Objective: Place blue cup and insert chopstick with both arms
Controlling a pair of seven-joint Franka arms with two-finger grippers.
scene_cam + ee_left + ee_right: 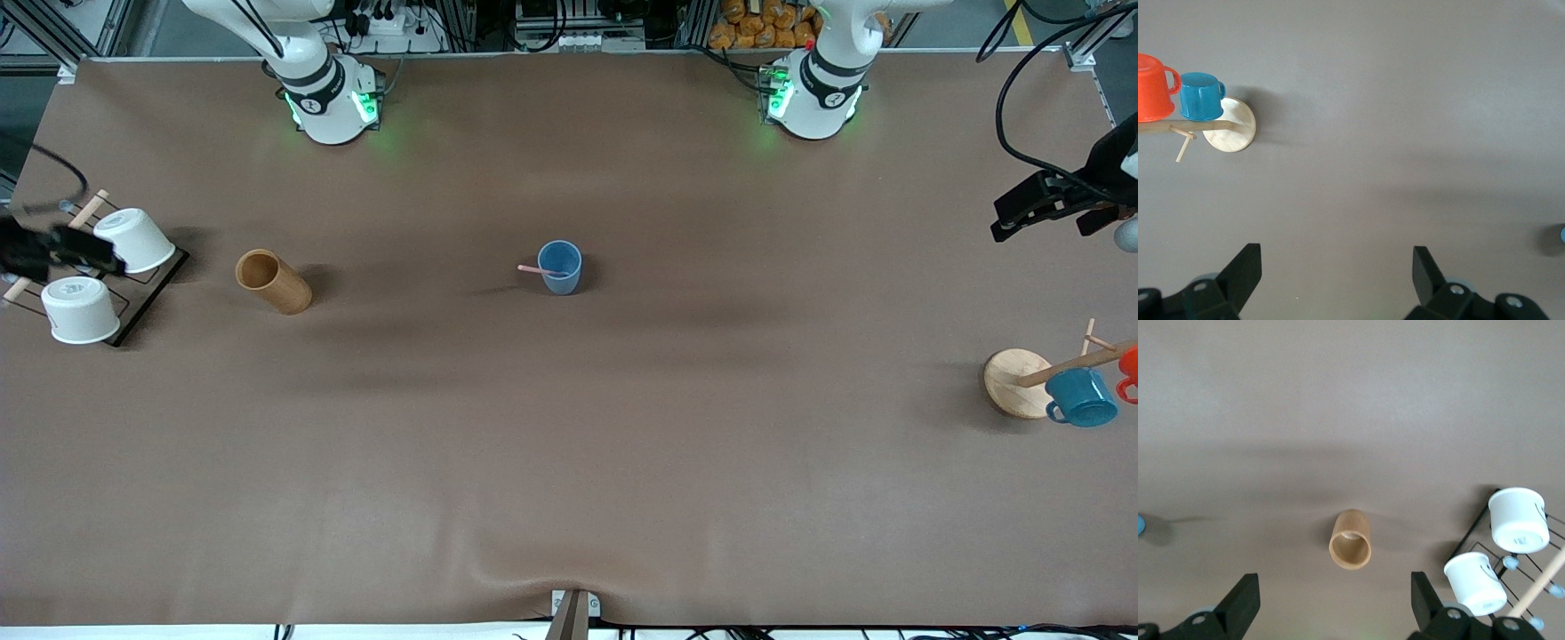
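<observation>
Brown matte sheeting covers the bench (569, 462), and near its middle the blue cup (560, 267) stands upright with the pink chopstick (533, 269) leaning in it, one end over the rim. A tan wooden cup (273, 281) stands toward the right arm's end, beside a black wire rack (147, 298) with two upturned white cups (80, 308). The right gripper (1331, 603) hangs over that rack, jaws apart. The left gripper (1337, 277) hangs over the bench's other end, jaws apart, near a wooden mug stand (1018, 382) bearing a teal mug (1080, 397) and an orange mug (1153, 87).
</observation>
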